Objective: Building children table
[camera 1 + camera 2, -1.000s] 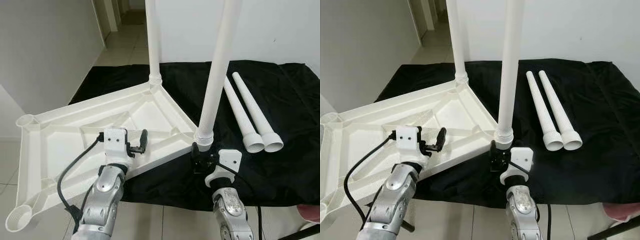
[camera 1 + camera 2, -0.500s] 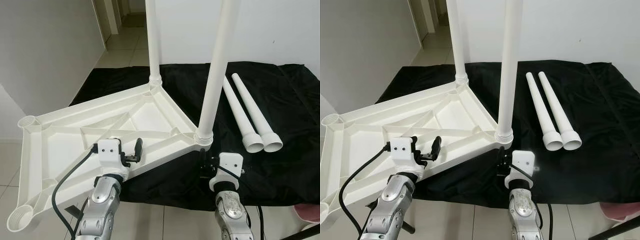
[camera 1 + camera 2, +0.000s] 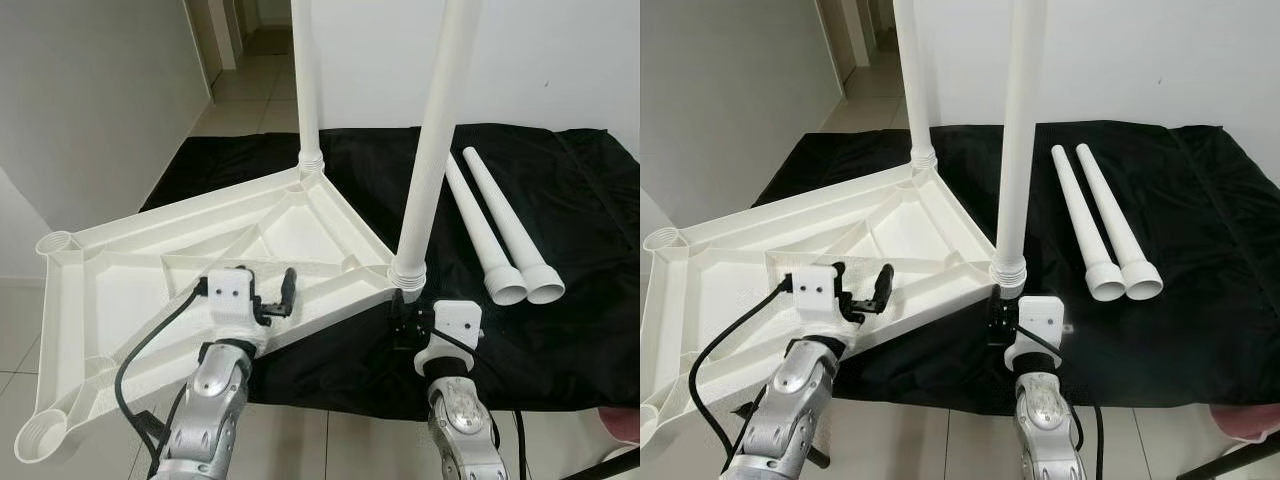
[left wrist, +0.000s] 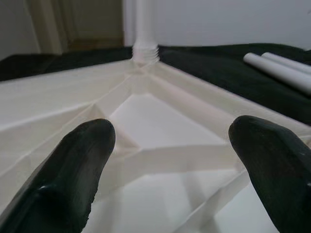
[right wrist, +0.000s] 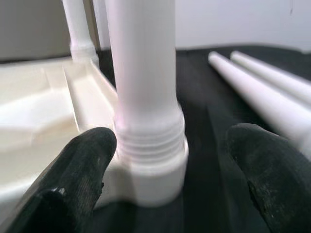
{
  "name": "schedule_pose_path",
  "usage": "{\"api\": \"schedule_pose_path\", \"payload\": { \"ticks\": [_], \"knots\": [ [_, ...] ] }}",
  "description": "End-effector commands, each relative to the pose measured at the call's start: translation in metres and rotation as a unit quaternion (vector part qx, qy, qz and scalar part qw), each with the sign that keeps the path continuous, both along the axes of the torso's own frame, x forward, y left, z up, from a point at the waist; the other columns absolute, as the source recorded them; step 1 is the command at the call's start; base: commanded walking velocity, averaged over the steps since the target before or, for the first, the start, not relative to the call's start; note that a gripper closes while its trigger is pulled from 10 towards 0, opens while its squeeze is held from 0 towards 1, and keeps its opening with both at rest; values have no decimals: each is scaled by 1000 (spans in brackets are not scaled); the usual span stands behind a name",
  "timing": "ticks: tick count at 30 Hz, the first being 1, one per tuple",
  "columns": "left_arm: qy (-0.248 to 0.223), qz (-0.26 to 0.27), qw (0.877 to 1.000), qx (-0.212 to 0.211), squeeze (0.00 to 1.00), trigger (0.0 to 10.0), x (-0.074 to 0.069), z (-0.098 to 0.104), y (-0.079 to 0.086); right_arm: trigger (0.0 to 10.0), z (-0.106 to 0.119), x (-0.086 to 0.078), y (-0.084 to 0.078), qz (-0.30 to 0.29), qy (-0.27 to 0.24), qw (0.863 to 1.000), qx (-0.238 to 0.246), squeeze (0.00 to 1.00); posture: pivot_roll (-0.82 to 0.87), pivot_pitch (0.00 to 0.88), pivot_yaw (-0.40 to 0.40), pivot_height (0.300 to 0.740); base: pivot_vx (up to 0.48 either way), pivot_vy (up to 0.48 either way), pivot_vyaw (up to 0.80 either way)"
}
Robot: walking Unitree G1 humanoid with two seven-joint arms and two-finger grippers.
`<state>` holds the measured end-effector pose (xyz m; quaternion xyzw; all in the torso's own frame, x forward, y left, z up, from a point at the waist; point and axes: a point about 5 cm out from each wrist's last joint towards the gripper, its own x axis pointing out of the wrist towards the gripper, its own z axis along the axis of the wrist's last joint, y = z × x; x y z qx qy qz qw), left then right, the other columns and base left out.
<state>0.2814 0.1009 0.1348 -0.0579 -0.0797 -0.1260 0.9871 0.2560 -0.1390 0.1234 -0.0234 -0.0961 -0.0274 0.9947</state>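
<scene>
Two legs (image 3: 432, 150) screwed into the flipped tabletop (image 3: 130, 290), two legs (image 3: 505, 235) still loose; both claws (image 3: 272, 298) (image 5: 160, 160) spread apart, holding nothing.

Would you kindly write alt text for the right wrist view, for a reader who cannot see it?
A white table leg stands upright in the corner socket of an upturned white tabletop, framed between the open right pincer and its two black fingers. Behind, a second fitted leg rises, and two loose legs lie on black cloth.
</scene>
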Motion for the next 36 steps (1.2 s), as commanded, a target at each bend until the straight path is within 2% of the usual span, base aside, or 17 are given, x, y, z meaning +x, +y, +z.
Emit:
{"api": "schedule_pose_path", "payload": {
  "ticks": [1,11,14,25,33,34,35,36],
  "knots": [
    [-10,-32,999,30,0,10000,2,-2,0,10000,-3,2,-2,4,6,1000,-2,0,-93,0,78,740,0,0,0],
    [-9,-29,999,27,0,10000,8,0,7,10000,-3,5,-5,-1,4,1000,0,0,-90,0,73,740,0,0,0],
    [-12,-49,998,37,0,10000,9,1,9,10000,0,12,-3,2,2,1000,7,0,-90,8,71,740,0,0,0],
    [-22,-73,995,59,0,10000,9,6,5,10000,-6,19,-6,13,22,1000,15,0,-76,15,66,740,0,0,0],
    [-27,-78,995,61,0,10000,9,8,2,10000,-7,32,-9,12,29,999,6,0,-65,10,66,740,0,0,0],
    [-28,-80,994,63,0,10000,8,8,1,7686,-6,34,-8,12,29,999,6,0,-57,8,63,740,0,0,0],
    [-28,-81,994,65,0,10000,7,8,1,7137,-6,35,-8,12,29,999,6,0,-57,8,63,740,0,0,0],
    [-29,-82,994,65,0,10000,7,9,1,7137,-5,34,-4,20,26,999,7,0,-47,9,59,740,0,0,0]
  ]
}}
